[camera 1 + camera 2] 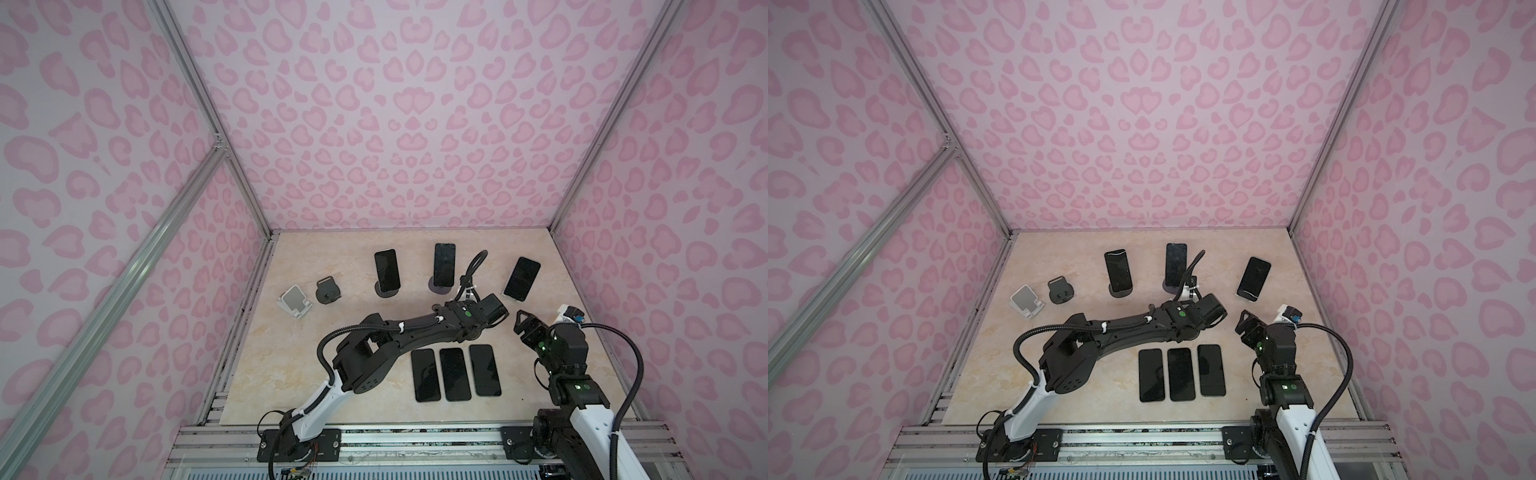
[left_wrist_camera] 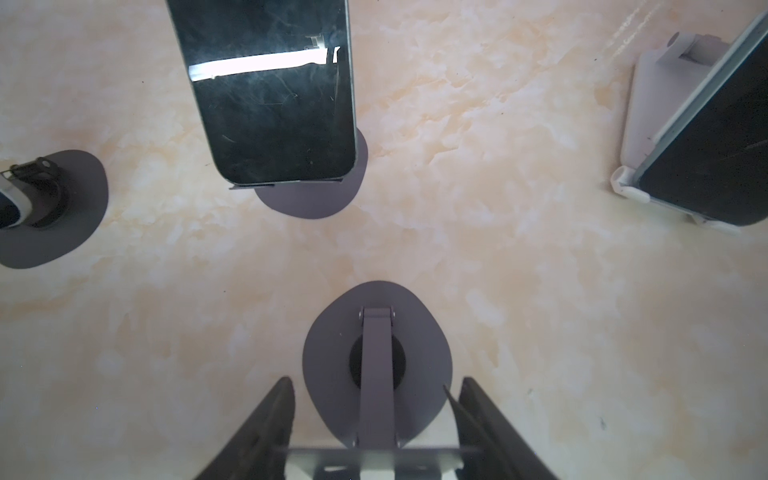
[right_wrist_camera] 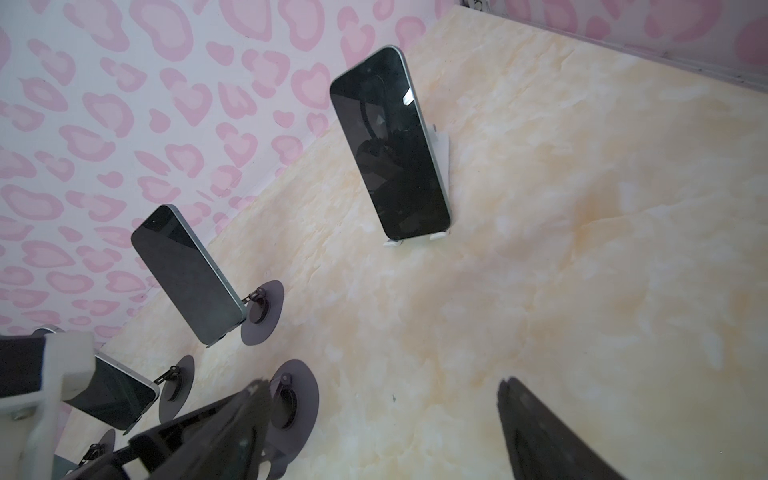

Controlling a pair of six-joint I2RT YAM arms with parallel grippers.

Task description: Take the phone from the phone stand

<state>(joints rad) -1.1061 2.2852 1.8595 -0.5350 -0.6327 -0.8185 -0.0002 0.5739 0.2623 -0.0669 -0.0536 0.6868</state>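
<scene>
- The left gripper is clamped from above on a thin pale edge that spans its fingers. It shows only edge-on at the picture's rim, but it is probably part of a phone stand.
- Directly beneath that gripper sits the grey phone stand. Its oval base lies flat on the bench and its arm rises toward the gripper.
- The right gripper hovers near the left one, spread wide and holding nothing.
- Beyond the left gripper stand three propped phones; behind it, three flat phones lie side by side.
</scene>
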